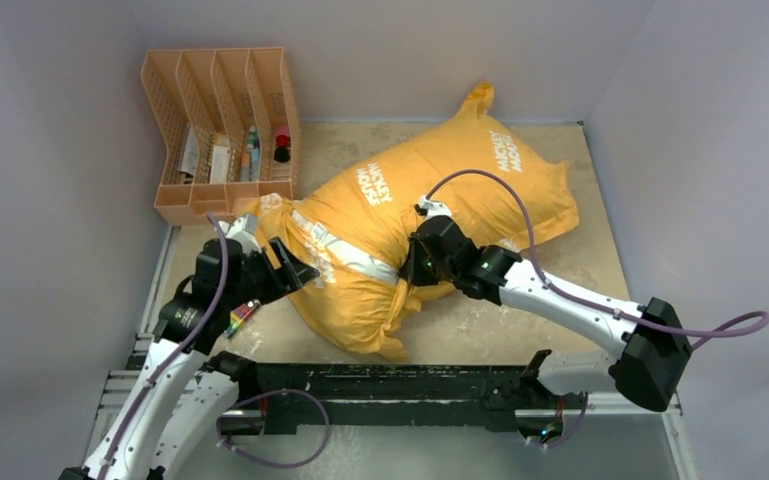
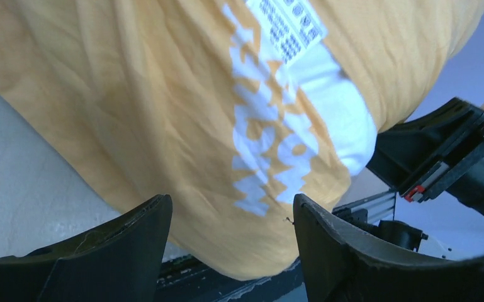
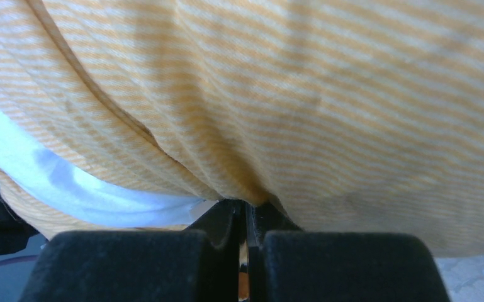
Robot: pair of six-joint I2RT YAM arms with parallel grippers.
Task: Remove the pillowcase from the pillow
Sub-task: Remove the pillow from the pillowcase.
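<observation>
Jaws on my right gripper [image 3: 247,214] are pressed together with a fold of the pillowcase [image 3: 327,94] nipped between them. Those on my left gripper [image 2: 231,207] stand well apart, gripping nothing, with orange cloth hanging just in front. The bundle lies across the middle of the table [image 1: 530,320], one end near the peach file rack [image 1: 220,120]. At the near-left end the cover gapes — a white band of the pillow [image 1: 345,255] shows through, and from the left wrist I can see a printed label [image 2: 286,28] on it beside the white lettering.

I judge this to be early in the stripping: the mouth is open, but almost all of the pillow sits inside. The right pinch is on the cover close to that opening. Next, I think, the left should close on something that opposes it — the exposed white pillow rather than more orange cloth — so one arm anchors while the other drags the cover off. The risk is catching both layers at once, which would only slide the whole bundle along.
</observation>
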